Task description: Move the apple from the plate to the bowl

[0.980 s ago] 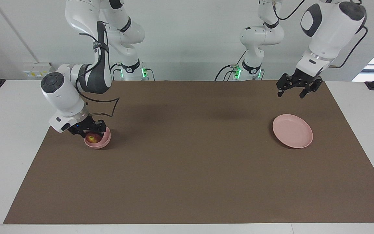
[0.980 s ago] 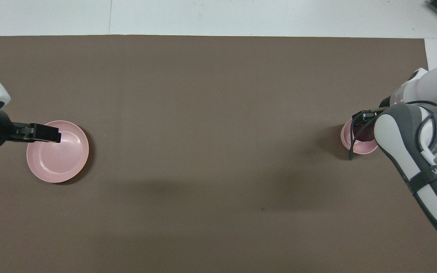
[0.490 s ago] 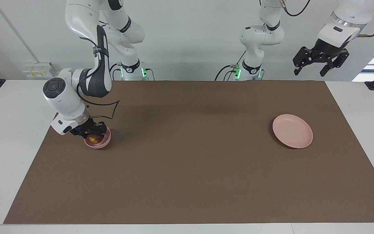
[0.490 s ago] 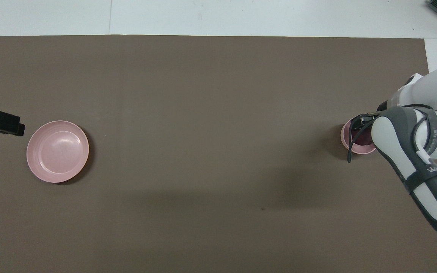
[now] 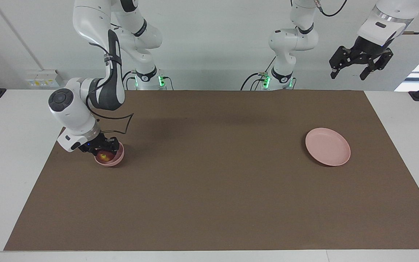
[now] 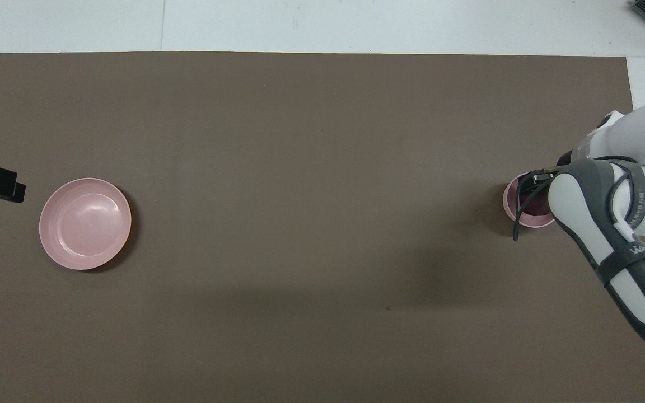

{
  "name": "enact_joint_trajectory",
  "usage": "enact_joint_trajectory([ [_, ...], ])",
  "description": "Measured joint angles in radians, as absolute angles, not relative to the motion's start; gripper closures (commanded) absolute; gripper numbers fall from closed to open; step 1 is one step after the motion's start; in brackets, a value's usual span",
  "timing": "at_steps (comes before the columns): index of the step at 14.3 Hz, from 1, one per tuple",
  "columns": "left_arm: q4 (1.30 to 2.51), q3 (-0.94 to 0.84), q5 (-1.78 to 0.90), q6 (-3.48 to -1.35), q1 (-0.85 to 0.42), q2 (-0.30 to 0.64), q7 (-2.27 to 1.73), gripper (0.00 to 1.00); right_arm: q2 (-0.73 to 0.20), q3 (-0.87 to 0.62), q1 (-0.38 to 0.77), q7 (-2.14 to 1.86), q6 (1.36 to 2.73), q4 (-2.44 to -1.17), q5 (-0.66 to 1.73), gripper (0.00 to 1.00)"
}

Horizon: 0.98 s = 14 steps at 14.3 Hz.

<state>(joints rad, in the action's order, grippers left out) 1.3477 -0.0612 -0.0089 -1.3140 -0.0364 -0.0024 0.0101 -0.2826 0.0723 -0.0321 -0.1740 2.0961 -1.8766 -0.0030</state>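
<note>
Apple point(image 5: 103, 156) in bowl point(image 5: 116, 160), release pending

Right gripper point(image 5: 99, 146) sits low in the bowl at 9 o'clock on the mat point(image 5: 209, 189), pinching the apple. Plate point(image 5: 328, 146) lies bare at 3 o'clock in the facing view. Left gripper point(image 5: 358, 65) waits high over the table's edge, claw spread. Placing seems the step in hand; next, the right claw should spread and lift straight up clear of the rim.

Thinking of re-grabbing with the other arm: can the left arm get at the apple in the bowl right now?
Probably not. The left gripper hangs open, raised at its own end by the plate, while the apple sits in the bowl at the right arm's end, with the right gripper shut on it.
</note>
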Motion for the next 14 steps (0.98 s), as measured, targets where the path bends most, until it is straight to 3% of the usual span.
enact_joint_trajectory([
  [9, 1.383, -0.059, 0.009, -1.322, -0.036, -0.019, 0.009, 0.0, -0.309, 0.069, -0.029, -0.174, 2.129, -1.877, -0.003, 1.0],
  [10, 1.384, -0.058, 0.009, -1.326, -0.036, -0.018, 0.009, 0.0, -0.309, 0.069, -0.029, -0.174, 2.129, -1.877, -0.003, 0.97],
  [14, 1.389, -0.047, 0.009, -1.353, -0.034, -0.018, 0.025, 0.0, -0.311, 0.069, -0.029, -0.174, 2.129, -1.877, -0.003, 0.72],
])
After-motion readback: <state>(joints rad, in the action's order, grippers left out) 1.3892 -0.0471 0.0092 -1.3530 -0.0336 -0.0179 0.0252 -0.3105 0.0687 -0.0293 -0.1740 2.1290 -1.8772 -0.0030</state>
